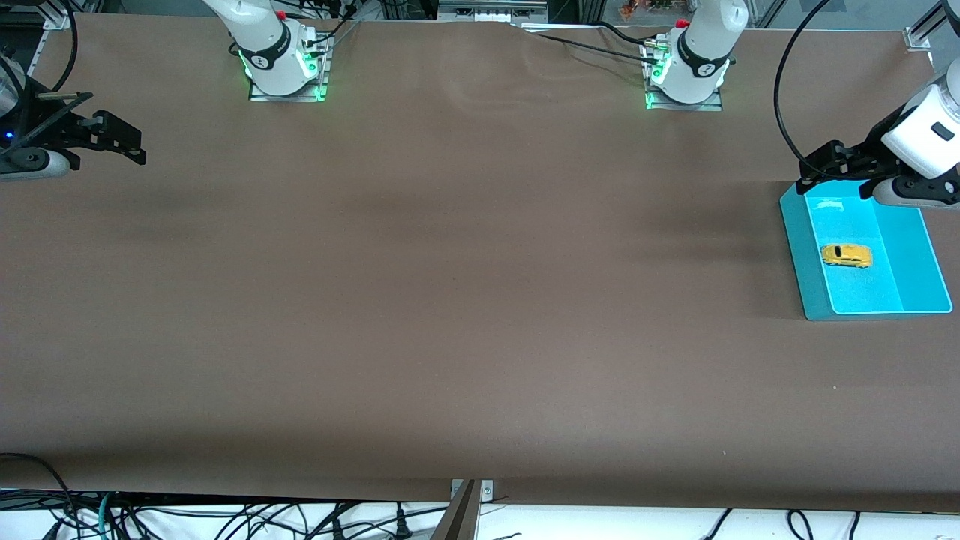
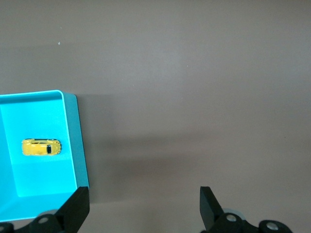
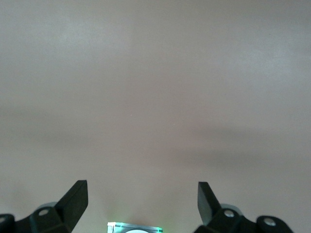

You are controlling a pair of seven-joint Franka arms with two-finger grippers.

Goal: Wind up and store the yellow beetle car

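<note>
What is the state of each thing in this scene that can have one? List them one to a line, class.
yellow beetle car: on its wheels inside the tray, held by nothing.
turquoise tray: open-topped, flat on the table at the left arm's end, holding only the car.
left gripper: open, empty, over the tray's edge nearest the bases.
right gripper: open, empty, waiting over bare table at the right arm's end.

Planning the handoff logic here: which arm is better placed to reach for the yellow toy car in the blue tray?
Left. Its open end effector hangs over the blue tray that holds the yellow toy car. The right end effector, also open, waits over bare table at the right arm's end.
</note>
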